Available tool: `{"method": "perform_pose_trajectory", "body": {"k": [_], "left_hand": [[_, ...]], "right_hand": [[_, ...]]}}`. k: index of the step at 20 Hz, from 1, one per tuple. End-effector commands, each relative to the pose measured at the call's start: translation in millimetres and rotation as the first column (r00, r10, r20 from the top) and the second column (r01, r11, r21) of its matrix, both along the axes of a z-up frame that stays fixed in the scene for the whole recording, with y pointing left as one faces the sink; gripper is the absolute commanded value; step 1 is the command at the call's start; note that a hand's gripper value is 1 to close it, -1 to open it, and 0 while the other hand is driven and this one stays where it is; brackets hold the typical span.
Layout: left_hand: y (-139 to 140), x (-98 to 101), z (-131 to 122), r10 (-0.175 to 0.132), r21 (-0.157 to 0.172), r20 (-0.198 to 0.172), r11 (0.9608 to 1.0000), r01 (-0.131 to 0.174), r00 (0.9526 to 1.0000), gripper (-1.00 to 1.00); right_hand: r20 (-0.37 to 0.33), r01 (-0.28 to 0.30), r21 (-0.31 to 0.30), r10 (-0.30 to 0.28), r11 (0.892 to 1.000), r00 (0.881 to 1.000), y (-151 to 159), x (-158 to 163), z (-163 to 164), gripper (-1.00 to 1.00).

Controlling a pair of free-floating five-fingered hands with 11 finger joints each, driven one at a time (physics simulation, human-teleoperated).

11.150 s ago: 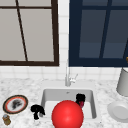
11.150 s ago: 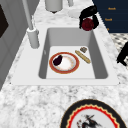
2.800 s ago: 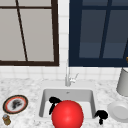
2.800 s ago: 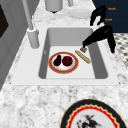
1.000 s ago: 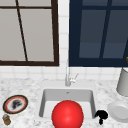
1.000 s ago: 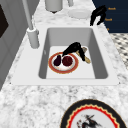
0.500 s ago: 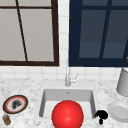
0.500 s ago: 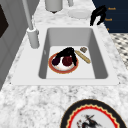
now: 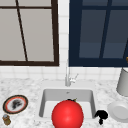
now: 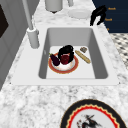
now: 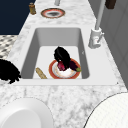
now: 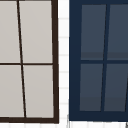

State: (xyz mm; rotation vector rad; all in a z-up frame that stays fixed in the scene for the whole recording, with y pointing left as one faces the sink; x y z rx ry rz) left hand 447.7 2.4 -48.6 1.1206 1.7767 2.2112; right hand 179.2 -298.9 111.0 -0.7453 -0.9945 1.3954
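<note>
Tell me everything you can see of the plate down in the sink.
The plate is round, white in the middle with an orange-red rim, lying flat on the sink floor. A dark purple eggplant and a dark red fruit rest on it. A black hand curls over the fruit. A wooden stick lies beside the plate.

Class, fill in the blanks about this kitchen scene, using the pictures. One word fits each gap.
1. The left hand curls over a red fruit on a red-rimmed plate that sits in the ___.
2. Beside the red fruit on that plate lies a ___ eggplant.
3. The right hand hangs over the counter beside a ___ dish.
Missing words: sink; purple; white.
</note>
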Motion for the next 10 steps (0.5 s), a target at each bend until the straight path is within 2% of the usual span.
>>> {"method": "perform_pose_trajectory", "body": {"k": [1,6,8,10], "left_hand": [[0,6.2,-15,-0.025,0.01,-0.007,0.9996,0.025,0.9997,1.0],[-2,13.0,-7,-0.02,-0.009,0.006,0.9998,0.02,0.9998,1.0],[-8,8.4,3,-0.014,-0.007,0.02,0.9999,0.014,0.9997,1.0],[-10,13.3,14,-0.03,-0.008,0.021,0.9995,0.03,0.9993,1.0]], "right_hand": [[0.0,0.0,0.0,0.0,1.0,1.0,0,0,0,0.0],[0.0,0.0,0.0,0.0,1.0,1.0,0,0,0,0.0],[0.0,0.0,0.0,0.0,1.0,1.0,0,0,0,0.0],[0.0,0.0,0.0,0.0,1.0,1.0,0,0,0,0.0]]}}
